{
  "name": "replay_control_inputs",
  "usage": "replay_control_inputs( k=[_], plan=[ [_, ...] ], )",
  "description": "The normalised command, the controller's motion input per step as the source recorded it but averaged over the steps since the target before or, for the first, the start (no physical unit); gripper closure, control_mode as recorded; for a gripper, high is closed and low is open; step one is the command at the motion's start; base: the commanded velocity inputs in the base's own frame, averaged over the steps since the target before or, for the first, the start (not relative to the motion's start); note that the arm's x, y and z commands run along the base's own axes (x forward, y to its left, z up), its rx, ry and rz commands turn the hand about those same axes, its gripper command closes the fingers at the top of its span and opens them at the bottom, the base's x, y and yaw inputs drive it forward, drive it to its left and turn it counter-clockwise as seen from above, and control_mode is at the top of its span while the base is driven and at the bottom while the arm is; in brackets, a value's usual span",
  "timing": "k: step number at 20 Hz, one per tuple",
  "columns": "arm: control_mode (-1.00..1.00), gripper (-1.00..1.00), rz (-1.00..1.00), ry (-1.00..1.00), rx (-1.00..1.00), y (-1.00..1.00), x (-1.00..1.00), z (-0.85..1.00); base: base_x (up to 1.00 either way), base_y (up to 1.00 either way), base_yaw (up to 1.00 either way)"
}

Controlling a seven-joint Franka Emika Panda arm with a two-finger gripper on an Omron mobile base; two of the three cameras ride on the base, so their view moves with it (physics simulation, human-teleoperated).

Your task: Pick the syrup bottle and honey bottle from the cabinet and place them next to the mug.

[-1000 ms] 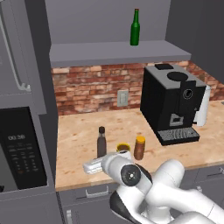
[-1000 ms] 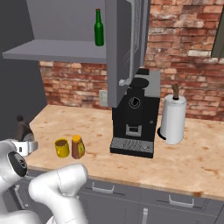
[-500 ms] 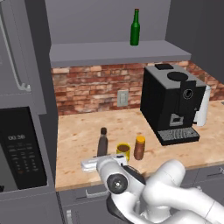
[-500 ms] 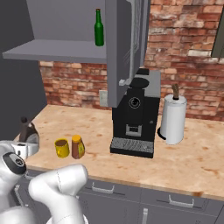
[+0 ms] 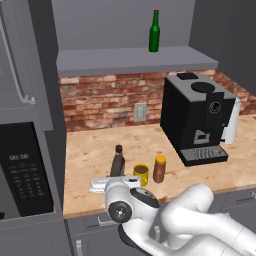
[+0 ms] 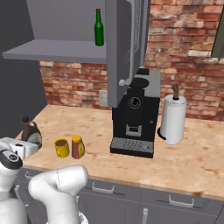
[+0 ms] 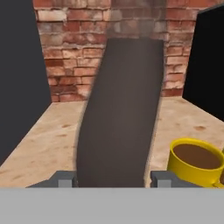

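My tool (image 7: 111, 178) is clenched on the syrup bottle (image 5: 117, 162), its dark body filling the gap between my fingertips (image 7: 65, 179) in the hand view and leaning slightly; whether its base touches the tabletop (image 5: 100, 150) I cannot tell. Just to its right stands the mug (image 5: 141, 174), yellow with a dark inside, and beside that the honey bottle (image 5: 159, 168) with its orange cap. Further right sits the black coffee machine (image 5: 197, 117). Above, the cabinet (image 5: 130, 60) shelf carries a green bottle (image 5: 154, 33).
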Motion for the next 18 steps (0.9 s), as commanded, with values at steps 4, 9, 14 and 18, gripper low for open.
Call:
replay_control_inputs(
  k=[4,9,14,18],
  plan=[
    [-1.0,1.0,0.0,0.05,0.0,-0.18,0.0,0.0,0.0,0.0,0.0],
    [-1.0,1.0,0.0,0.04,0.0,-0.4,0.0,-0.02,0.0,0.0,0.0],
    [-1.0,1.0,0.0,0.04,0.0,-0.29,0.01,-0.02,0.0,0.0,0.0],
    [-1.0,1.0,0.0,0.04,0.0,-0.03,0.09,-0.05,0.0,0.0,0.0]
  ],
)
